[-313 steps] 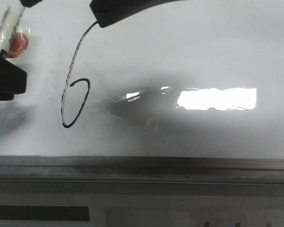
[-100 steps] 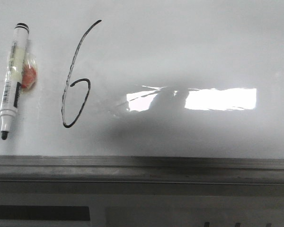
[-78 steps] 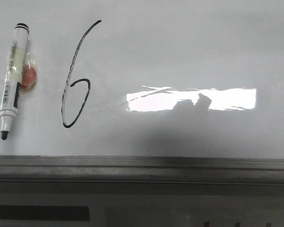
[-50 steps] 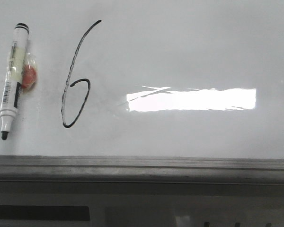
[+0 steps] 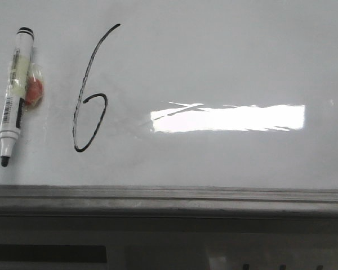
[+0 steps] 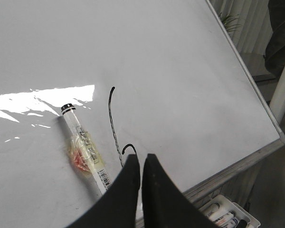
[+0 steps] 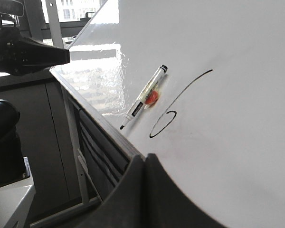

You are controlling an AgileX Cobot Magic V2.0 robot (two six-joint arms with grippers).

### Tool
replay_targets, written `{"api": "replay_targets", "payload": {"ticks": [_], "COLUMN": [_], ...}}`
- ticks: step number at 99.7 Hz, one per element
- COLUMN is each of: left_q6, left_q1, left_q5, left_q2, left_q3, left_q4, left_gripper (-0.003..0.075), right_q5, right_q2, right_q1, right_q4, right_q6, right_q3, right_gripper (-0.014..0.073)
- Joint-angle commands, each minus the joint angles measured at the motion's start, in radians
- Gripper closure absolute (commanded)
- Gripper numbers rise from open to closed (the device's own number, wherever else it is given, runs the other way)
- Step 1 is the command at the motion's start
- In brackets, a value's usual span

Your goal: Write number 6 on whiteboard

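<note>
Looking done: number 6 [image 5: 89, 93] drawn, marker [image 5: 14, 93] lying free beside it on whiteboard [image 5: 225, 62]; both grippers [image 6: 141, 164] [image 7: 143, 161] pinched together, seemingly empty.

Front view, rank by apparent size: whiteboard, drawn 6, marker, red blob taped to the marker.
1. Glossy white whiteboard, fills most of the view.
2-3. Black hand-drawn number 6 and white black-capped marker: similar length, too close to rank.
4. Small red blob under tape.

The marker [image 5: 14, 95] lies on the whiteboard [image 5: 225, 62], left of the number 6 [image 5: 89, 93].
</note>
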State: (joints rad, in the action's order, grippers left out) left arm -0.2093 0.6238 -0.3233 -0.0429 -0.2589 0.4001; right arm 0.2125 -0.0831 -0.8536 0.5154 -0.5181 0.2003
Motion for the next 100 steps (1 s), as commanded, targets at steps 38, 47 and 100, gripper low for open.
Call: {"api": "replay_targets", "payload": {"ticks": [38, 47, 100], "left_q6": [-0.001, -0.001, 0.174], "left_q1": [-0.001, -0.001, -0.162], "left_q5": [0.070, 0.070, 0.080], "left_q2": [-0.011, -0.011, -0.011], "left_q3": [-0.026, -0.024, 0.046], "left_q4": [0.020, 0.020, -0.306], "left_gripper": [0.0741, 0.0741, 0.0741], "right_q5": [-0.075, -0.075, -0.075], "right_q2": [-0.003, -0.003, -0.003], "right_q1": [-0.001, -0.001, -0.001], "right_q4": [-0.004, -0.004, -0.004], "right_q6": [-0.015, -0.015, -0.015], "right_q3": [0.023, 0.023, 0.023], "right_gripper": [0.0657, 0.0657, 0.0657]}}
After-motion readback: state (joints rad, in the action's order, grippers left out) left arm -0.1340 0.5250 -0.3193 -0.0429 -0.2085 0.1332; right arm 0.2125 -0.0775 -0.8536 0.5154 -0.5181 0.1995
